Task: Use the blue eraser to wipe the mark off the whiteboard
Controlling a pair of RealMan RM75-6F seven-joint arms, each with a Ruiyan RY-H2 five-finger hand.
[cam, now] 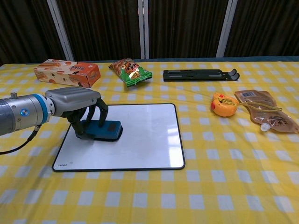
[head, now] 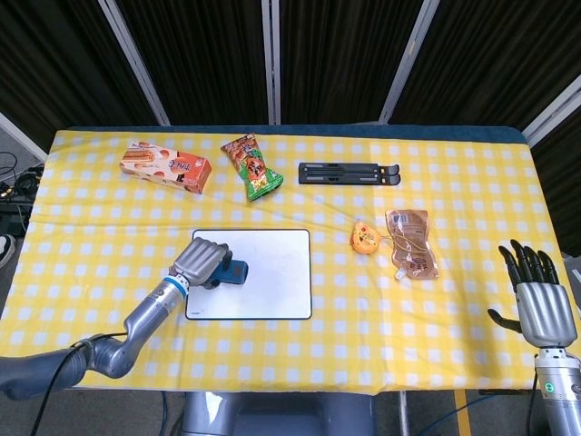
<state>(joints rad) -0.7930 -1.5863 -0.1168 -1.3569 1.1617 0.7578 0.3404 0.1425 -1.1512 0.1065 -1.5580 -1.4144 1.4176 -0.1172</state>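
The whiteboard (head: 268, 277) (cam: 140, 137) lies flat at the table's middle, a little left. My left hand (head: 201, 262) (cam: 80, 105) grips the blue eraser (head: 232, 271) (cam: 106, 130) and presses it on the board's left part, where the black mark was. The eraser and the hand hide that spot, so no mark shows. My right hand (head: 539, 295) hovers open at the table's right edge, fingers spread and holding nothing; the chest view does not show it.
Along the far side lie an orange snack box (head: 166, 166), a green snack bag (head: 251, 167) and a black folding stand (head: 350, 173). An orange toy (head: 366, 239) and a brown pouch (head: 411, 243) sit right of the board.
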